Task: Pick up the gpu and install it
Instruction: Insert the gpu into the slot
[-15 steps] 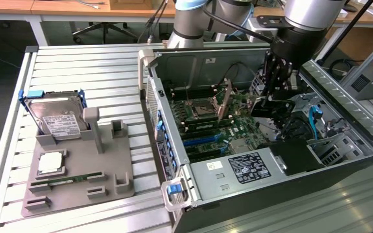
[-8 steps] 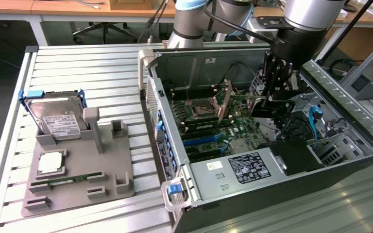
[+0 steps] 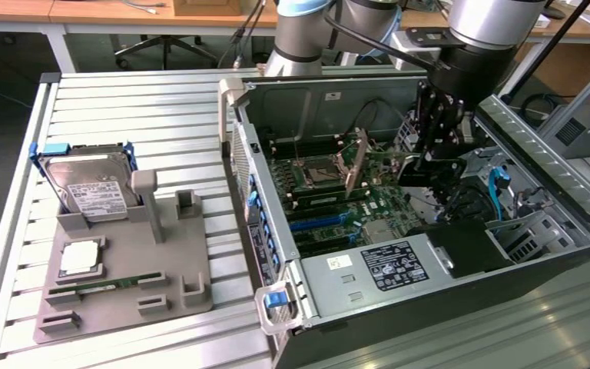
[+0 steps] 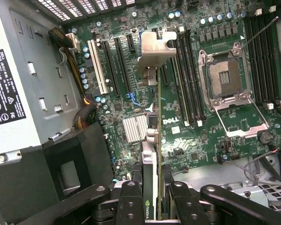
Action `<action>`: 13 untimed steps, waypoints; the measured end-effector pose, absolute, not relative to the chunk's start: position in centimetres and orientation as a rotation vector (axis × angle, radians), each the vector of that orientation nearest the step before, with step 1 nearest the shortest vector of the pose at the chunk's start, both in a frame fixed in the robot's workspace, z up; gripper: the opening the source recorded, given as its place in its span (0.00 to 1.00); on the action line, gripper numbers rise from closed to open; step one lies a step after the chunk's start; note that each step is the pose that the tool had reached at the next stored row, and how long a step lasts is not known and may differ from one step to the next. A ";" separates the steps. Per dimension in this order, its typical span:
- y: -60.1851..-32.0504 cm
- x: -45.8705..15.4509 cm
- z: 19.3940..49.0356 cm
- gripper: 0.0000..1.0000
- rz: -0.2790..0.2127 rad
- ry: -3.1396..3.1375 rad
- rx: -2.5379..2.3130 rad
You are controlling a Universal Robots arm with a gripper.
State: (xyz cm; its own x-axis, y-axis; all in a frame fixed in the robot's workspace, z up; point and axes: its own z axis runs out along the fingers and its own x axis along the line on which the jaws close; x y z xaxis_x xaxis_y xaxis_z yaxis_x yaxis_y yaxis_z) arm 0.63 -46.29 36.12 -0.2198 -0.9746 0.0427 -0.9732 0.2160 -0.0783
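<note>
The gpu [image 4: 150,159] appears edge-on as a thin black card with a silver end bracket [image 4: 157,44] at its far end. My gripper [image 4: 154,199] is shut on it, one black finger [image 4: 131,201] pressing each side of the card. In the exterior view, the gripper [image 3: 430,154] reaches down into the open computer case [image 3: 274,231] and holds the gpu [image 3: 416,171] upright over the green motherboard [image 3: 346,204]. The card's bracket hangs beside the black expansion slots [image 4: 119,56]. I cannot tell whether the card touches a slot.
A grey power supply [image 3: 392,265] and a black shroud [image 3: 469,250] fill the case's near end. The CPU socket [image 4: 225,79] and memory slots [image 4: 189,70] lie beside the card. On the exterior view's left, a grey tray [image 3: 120,307] holds a blue-framed hard drive [image 3: 90,188] and a green memory stick [image 3: 105,286].
</note>
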 end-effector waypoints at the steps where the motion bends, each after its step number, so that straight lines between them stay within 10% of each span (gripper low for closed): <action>1: -46.3 0.6 36.1 0.27 -0.139 2.431 -1.960; 13: -46.3 0.6 36.0 0.27 -0.148 2.387 -2.018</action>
State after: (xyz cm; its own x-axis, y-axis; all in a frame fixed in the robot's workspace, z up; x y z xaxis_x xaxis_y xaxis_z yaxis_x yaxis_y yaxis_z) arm 0.62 -46.29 36.02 -0.1680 -0.9845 0.0513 -0.9833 0.1636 -0.0800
